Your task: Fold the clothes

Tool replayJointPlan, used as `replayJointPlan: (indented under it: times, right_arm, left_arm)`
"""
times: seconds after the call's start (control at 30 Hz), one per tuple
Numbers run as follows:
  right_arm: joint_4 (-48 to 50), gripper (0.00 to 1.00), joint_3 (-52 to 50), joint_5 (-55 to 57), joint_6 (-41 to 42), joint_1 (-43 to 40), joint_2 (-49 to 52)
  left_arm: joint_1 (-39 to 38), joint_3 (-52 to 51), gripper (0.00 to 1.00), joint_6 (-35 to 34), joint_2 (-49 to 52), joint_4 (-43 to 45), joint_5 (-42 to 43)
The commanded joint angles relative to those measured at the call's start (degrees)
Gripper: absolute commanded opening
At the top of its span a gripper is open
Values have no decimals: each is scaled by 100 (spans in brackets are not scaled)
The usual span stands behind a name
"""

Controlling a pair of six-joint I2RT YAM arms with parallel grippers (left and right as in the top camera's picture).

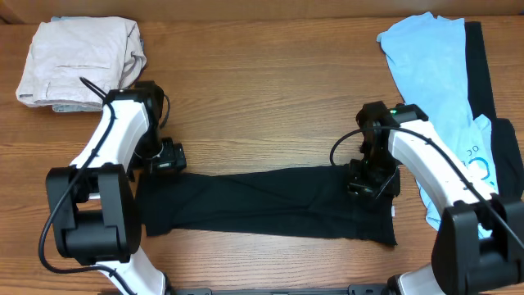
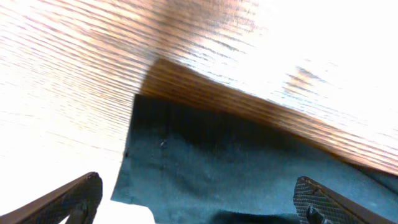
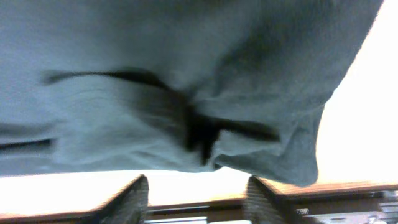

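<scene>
Overhead, the left gripper (image 1: 168,157) hangs wide and empty over one end of the black T-shirt (image 1: 270,201); the right gripper (image 1: 370,176), fingers also parted, sits at the other end. The shirt lies as a long band on the wooden table (image 1: 262,98), light blue shirts (image 1: 426,65) beside it, beige trousers (image 1: 78,61) well apart.

The overhead camera looks straight down from high up at the whole table (image 1: 262,106). The left wrist camera looks from close by at one end of the black T-shirt (image 1: 262,201). The right wrist camera, closer still, sees the other end. All three share that shirt.
</scene>
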Motion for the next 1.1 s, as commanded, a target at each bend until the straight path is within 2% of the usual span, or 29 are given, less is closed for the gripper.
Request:
replayJointPlan:
  times: [0.0, 0.17, 0.4, 0.57, 1.07]
  right_arm:
    - [52, 69, 398, -369, -437, -9, -404]
    - [125, 72, 466, -675, -632, -7, -525]
    - [282, 71, 466, -669, -636, 208, -525]
    - [479, 71, 466, -669, -638, 295, -525]
    - [518, 70, 466, -664, -636, 297, -525]
  left_arm:
    - [103, 118, 100, -74, -492, 24, -15]
    - [260, -212, 100, 144, -1071, 302, 256]
    - [551, -1685, 100, 162, -1923, 1154, 409]
    - [745, -2168, 100, 420, -1910, 1386, 570]
    - [809, -3429, 99, 444, -1902, 3215, 223]
